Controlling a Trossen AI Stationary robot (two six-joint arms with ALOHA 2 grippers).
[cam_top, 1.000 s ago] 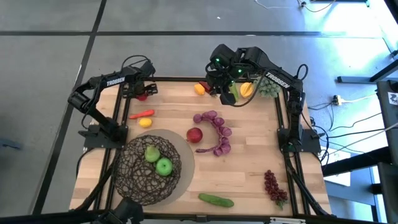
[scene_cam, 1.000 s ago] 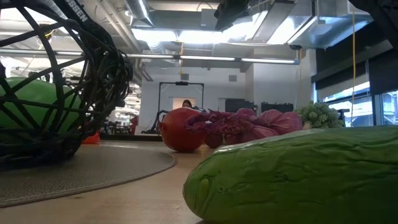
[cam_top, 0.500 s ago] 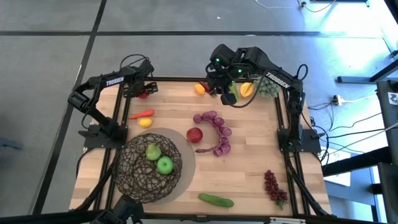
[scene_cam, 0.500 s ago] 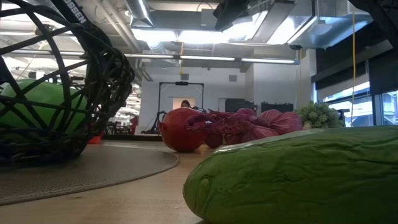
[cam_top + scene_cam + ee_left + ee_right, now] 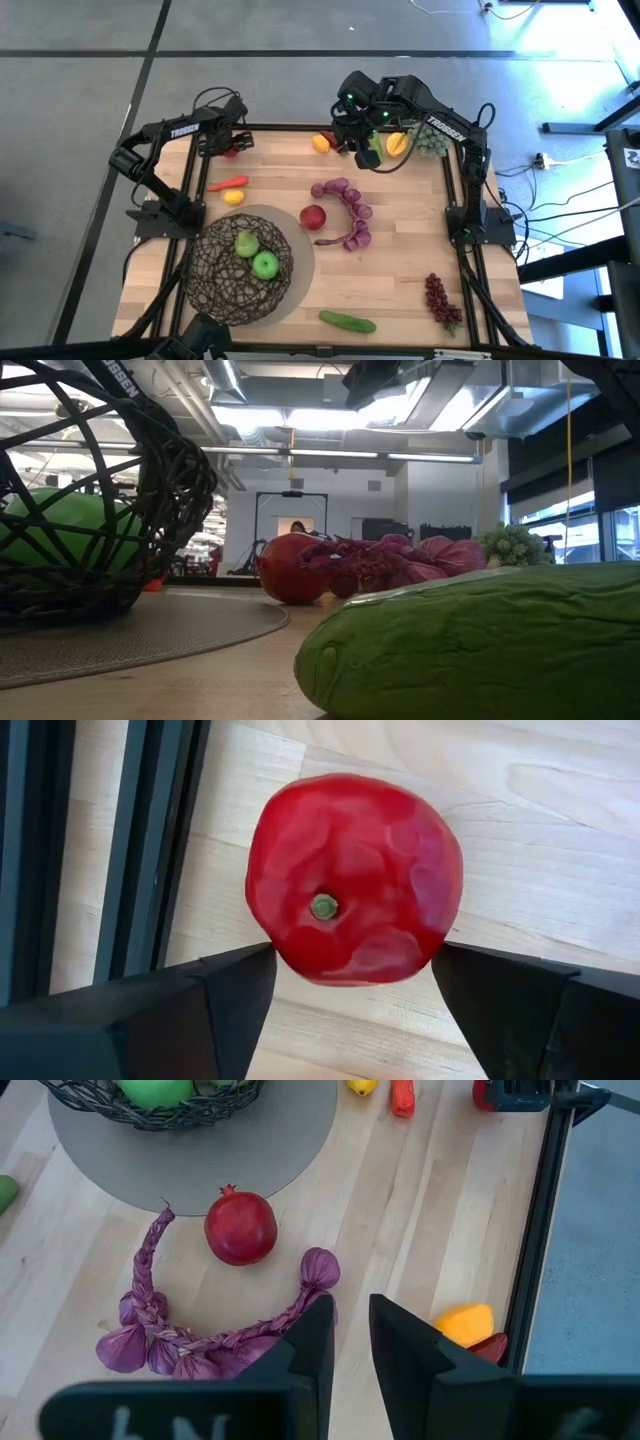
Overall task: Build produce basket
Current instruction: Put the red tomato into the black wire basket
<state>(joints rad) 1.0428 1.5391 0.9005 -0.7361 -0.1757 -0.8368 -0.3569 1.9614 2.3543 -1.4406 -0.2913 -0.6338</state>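
We see the left gripper (image 5: pixel 352 982) at the bench's (image 5: pixel 400 260) far left corner, fingers (image 5: pixel 225 1005) spread either side of a red apple (image 5: pixel 354 878), close to its flanks but not visibly clamping it. That apple sits close to the black frame rail (image 5: pixel 150 850) on the left edge, so little room on that side.

The right gripper (image 5: pixel 346 1342) hangs near the middle of the far edge, fingers nearly together with a narrow slot, holding nothing. Just beside it: an orange fruit (image 5: pixel 321 142), a yellow fruit (image 5: pixel 398 143) and a green bunch (image 5: pixel 433 140).

The basket (image 5: pixel 240 272) sits on a grey round mat (image 5: pixel 298 250) at the near left, holding a green apple (image 5: pixel 264 265) and a green pear (image 5: pixel 244 246). A red chili (image 5: pixel 229 183) and a small yellow fruit (image 5: pixel 233 197) lie by the left edge, between basket and left gripper.

Mid-bench: a pomegranate (image 5: pixel 313 216) just off the mat, beside a curved braid of purple bulbs (image 5: pixel 352 212). A cucumber (image 5: pixel 348 321) lies at the near edge, dark-red grapes (image 5: pixel 440 298) near the near right corner. Open wood lies right of centre and between braid and cucumber.
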